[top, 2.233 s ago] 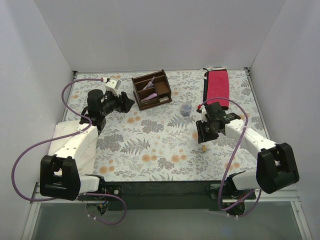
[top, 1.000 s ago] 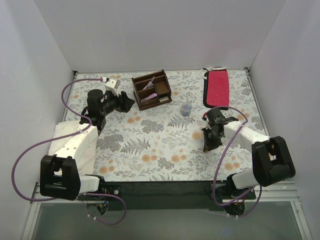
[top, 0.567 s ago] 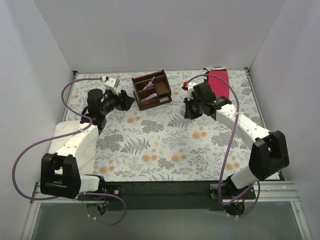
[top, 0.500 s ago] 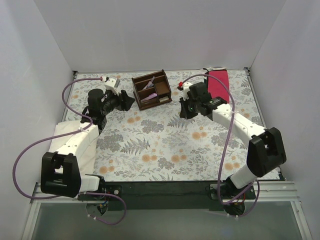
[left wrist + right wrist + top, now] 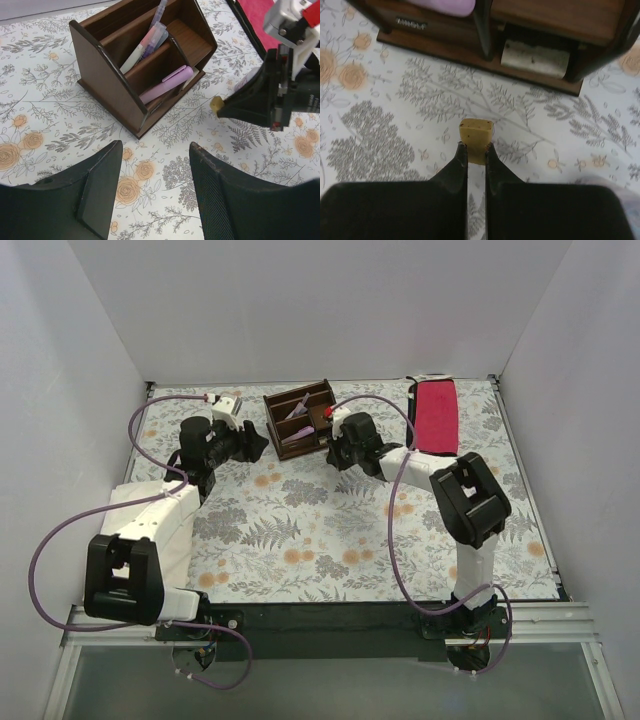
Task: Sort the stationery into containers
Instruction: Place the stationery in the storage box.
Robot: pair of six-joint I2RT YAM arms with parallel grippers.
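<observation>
Yellowish-brown, the tiny block (image 5: 476, 132) sits pinched between the tips of the right gripper (image 5: 475, 146), whose jaws are closed on it. Just ahead of those tips stands the dark wooden organiser (image 5: 485, 20), with a pale oblong piece (image 5: 535, 59) in its low front compartment. The left gripper (image 5: 155, 148) hovers with its jaws wide apart, gripping nothing. Ahead of it, the organiser holds a fat pink marker (image 5: 167, 84) in one slot and thin pens (image 5: 145, 42) in the slot behind.
</observation>
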